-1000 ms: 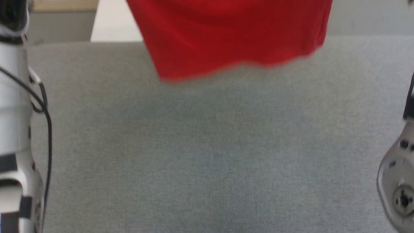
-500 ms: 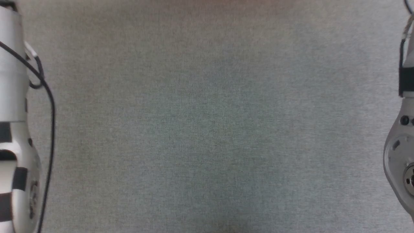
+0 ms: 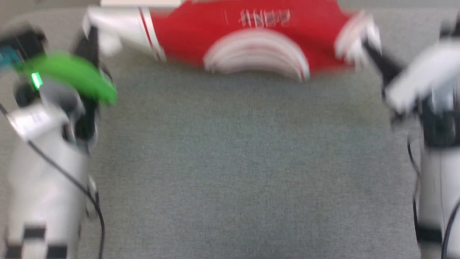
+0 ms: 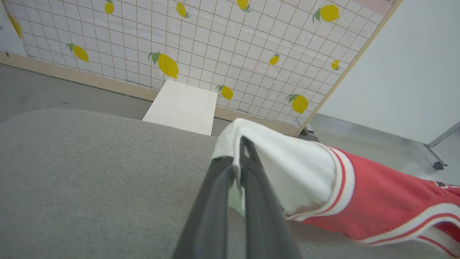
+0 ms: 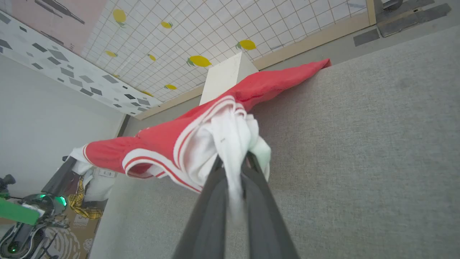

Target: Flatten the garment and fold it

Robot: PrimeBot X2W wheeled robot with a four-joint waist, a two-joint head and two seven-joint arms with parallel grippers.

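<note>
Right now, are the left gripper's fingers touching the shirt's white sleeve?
Touching. The left wrist view shows the left gripper pinched shut on the garment at its white sleeve, cloth caught between its fingers.

1. The garment point(image 3: 187, 36): soft, matt knit cloth, striped trim included.
2. The table cover point(image 3: 230, 162): grey woven cloth, matt, slightly rough.
3. The left gripper point(image 4: 239, 158): dark, smooth, dull sheen.
4. The left forearm point(image 3: 46, 187): pale, smooth hard shell.

Bright even light, head view motion-blurred, wrist views sharp, wide-angle edge distortion
</note>
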